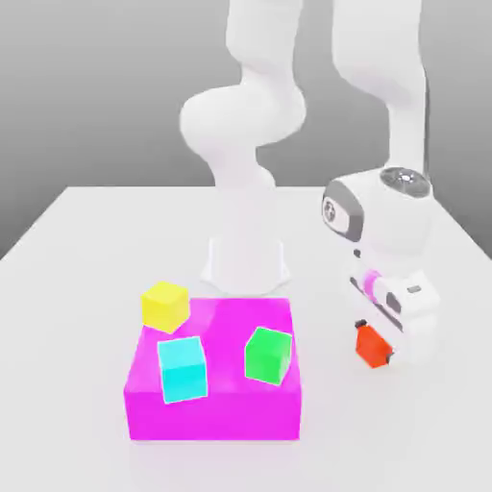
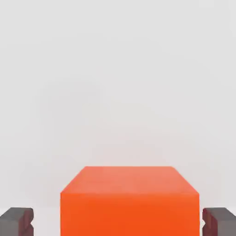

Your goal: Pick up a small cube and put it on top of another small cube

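Exterior view: right of the magenta block [image 1: 216, 413], the red cube [image 1: 373, 347] sits on the pale surface [image 1: 77, 288], between the fingertips [image 2: 17, 221] of the wide-spread claw [image 2: 118, 222], a gap on either side. Cyan [image 1: 183, 369], green [image 1: 268, 356] and yellow [image 1: 165, 307] cubes are at the block's top.

Free room lay between the red-orange cube [image 2: 130, 214] and the fingertips [image 2: 26, 223] on both sides.
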### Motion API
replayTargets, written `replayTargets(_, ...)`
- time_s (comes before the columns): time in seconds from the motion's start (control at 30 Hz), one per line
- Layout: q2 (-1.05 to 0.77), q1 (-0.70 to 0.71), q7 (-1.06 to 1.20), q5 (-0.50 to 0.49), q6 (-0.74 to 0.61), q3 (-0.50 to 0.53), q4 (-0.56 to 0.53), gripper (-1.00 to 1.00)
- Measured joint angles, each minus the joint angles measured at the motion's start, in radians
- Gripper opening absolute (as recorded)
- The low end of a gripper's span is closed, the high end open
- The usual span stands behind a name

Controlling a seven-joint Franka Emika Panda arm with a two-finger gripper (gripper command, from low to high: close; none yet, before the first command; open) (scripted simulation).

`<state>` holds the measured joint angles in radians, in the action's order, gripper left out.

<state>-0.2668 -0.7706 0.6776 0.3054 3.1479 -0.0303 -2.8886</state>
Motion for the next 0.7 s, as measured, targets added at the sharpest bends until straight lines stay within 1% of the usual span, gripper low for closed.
replayTargets(0.23, 0.0, -0.002, 0.0, 0.0, -0.002, 0.002, 0.0, -1.0)
replayTargets(0.5, 0.043, 0.055, 0.024, 0.026, -0.122, -0.044, 0.009, -1.0)
replayTargets(0.7, 0.094, 0.062, 0.026, 0.028, -0.192, -0.048, 0.007, -1.0)
